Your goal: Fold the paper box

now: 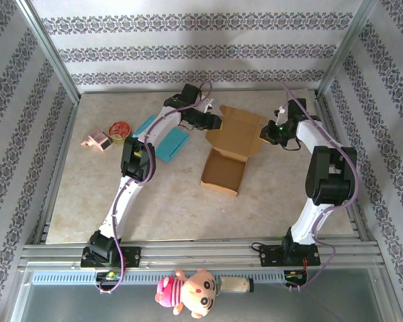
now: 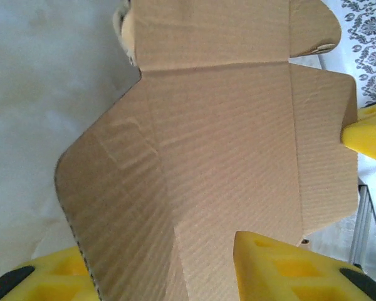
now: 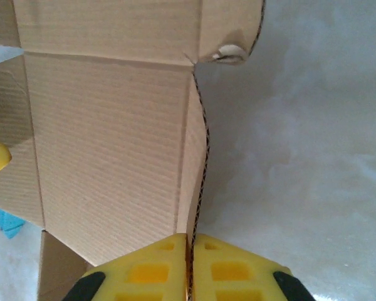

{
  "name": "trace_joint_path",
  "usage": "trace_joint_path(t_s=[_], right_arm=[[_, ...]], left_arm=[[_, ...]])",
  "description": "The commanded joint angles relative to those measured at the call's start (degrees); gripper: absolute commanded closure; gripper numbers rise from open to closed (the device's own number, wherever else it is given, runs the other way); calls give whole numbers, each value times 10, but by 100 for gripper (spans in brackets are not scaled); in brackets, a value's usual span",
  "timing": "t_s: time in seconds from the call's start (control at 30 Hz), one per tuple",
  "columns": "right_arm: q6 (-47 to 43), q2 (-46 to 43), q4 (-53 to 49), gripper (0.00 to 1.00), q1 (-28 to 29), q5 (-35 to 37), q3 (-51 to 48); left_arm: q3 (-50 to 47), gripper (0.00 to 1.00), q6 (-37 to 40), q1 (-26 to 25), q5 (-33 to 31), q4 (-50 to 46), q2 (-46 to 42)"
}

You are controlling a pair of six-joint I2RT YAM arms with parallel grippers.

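Paper box (image 1: 225,168) sits mid tabletop (image 1: 168,201), its lid (image 1: 236,131) raised between both arms. Right fingers (image 3: 232,269) are pinched on the lid's right edge. Left fingers (image 2: 282,263) stand apart, straddling the left flap, apparently not clamped.

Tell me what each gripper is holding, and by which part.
Right gripper pinches the paper box by its lid's side flap edge. Left gripper straddles the opposite flap, jaws apart.

The top external camera looks down from above and behind the arm bases (image 1: 111,255) over the whole bench (image 1: 87,201). Both wrist cameras press close to the cardboard box (image 1: 236,131) lid from opposite sides, sharing its brown panel.
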Motion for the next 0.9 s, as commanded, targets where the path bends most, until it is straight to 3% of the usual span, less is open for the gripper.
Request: trace_joint_path(t_s=[0.0,0.2,0.37,0.47,0.67,0.77,0.87], right_arm=[[-37,-29,-10,93,19,73,17],[-76,-54,-7,97,43,116,28],[-106,-80,12,100,64,154,15],[-105,-108,49,100,82,183,-8],[-109,-140,117,100,132,261,-36],[-99,-149,190,100,155,322,-64],[-82,-148,273,100,173,371,-94]], left_arm=[[17,56,25,-4,-36,-13,-29],[19,59,56,-3,-62,-28,-43],[20,82,70,-4,-93,-38,-50],[20,86,69,-10,-97,-34,-74],[11,92,62,-36,-232,-21,-132],[-43,91,44,-44,-281,37,-167],[-156,91,97,-65,-296,152,-228]])
